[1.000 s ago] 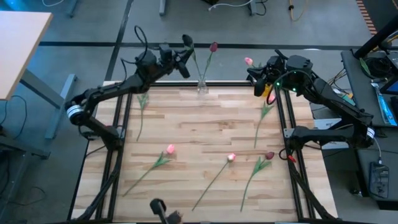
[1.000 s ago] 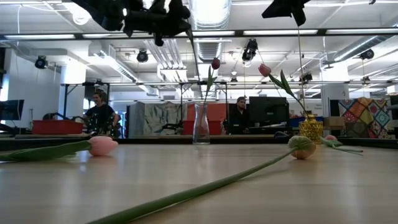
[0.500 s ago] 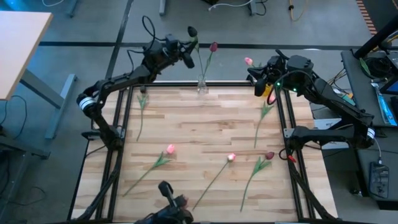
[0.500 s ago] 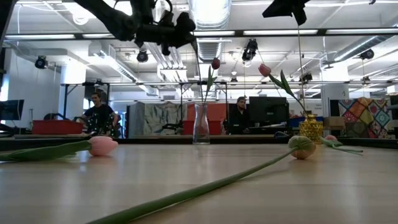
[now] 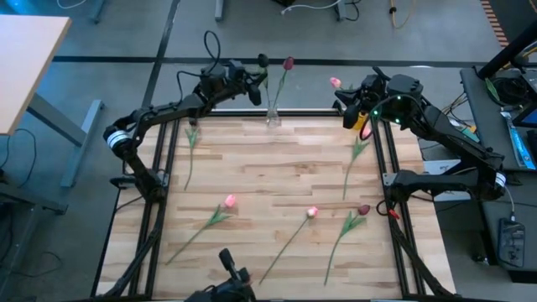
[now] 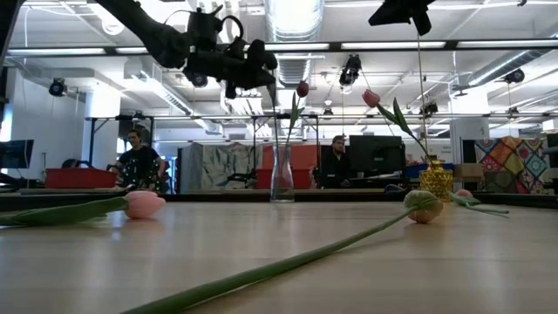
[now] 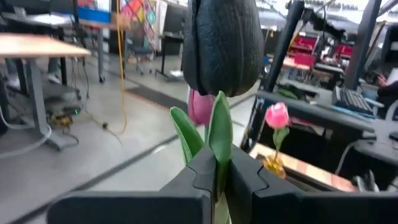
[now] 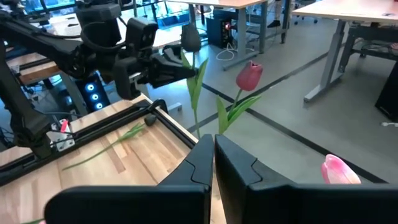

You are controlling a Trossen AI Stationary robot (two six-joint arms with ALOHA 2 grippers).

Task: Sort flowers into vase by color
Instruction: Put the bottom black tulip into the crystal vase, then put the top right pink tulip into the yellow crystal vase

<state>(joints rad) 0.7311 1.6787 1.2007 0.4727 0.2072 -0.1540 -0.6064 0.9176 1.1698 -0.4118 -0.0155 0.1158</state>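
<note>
Your left tool (image 5: 254, 84) pinches a dark tulip's (image 5: 263, 60) stem above the glass vase (image 5: 273, 116) at the counter's (image 5: 268, 180) far edge; right tool (image 5: 357, 113) is shut and holds nothing.

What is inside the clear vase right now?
The clear vase holds one maroon tulip, its stem running down into the neck. The left gripper holds a second dark tulip beside it, not visibly inside.

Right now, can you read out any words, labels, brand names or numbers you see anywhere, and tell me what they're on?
No text can be read in any view.
The left gripper, the right gripper and the glass vase show no markings.
Screens and bins in the room behind are too small and blurred to read.
</note>
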